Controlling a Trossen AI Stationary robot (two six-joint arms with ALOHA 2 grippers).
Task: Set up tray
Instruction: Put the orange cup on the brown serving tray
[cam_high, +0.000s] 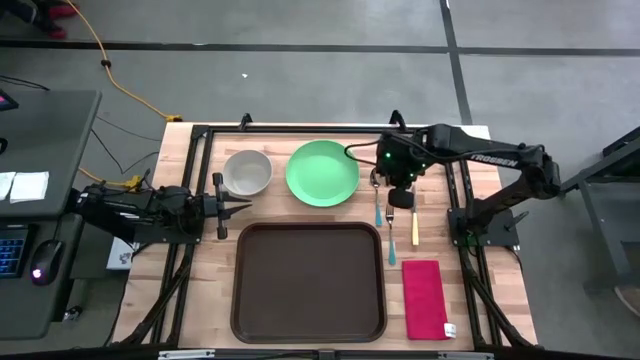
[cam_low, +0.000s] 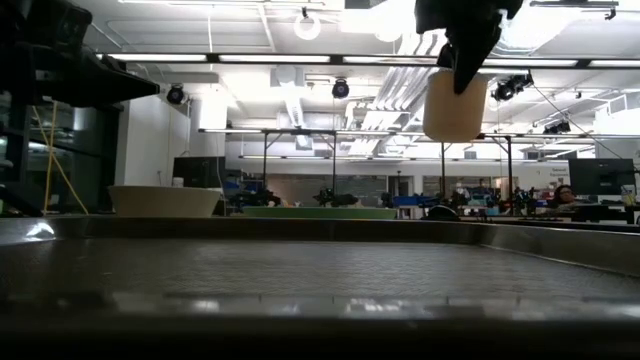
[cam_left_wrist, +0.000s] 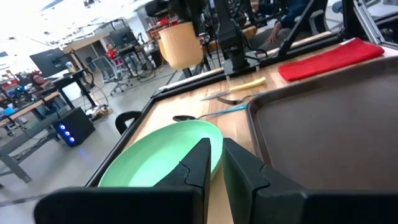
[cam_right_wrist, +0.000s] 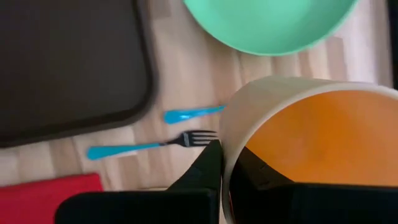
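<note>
The tray (cam_high: 308, 282) lies at the near edge of the surface (cam_high: 200, 290), bare inside, with the red napkin (cam_high: 425, 298) just beside it on the right; past the napkin a fork (cam_high: 391, 232), a spoon (cam_high: 377, 203) and a yellow-handled piece (cam_high: 414, 226) lie side by side on the wood. Above the cutlery the right gripper (cam_right_wrist: 225, 163) is clamped on the rim of a cup (cam_right_wrist: 311, 149) (cream outside, orange within), holding it clear of the surface; the low view shows it hanging in the air. The left gripper (cam_high: 245, 207) waits near the tray's far left corner, its fingers drawn almost together on nothing. Farther back sit the pale bowl (cam_high: 246, 172) and the green plate (cam_high: 322, 172), close behind the tray. I would say the cup is being carried over; next it wants swinging above the tray, lowering upright, then releasing.
</note>
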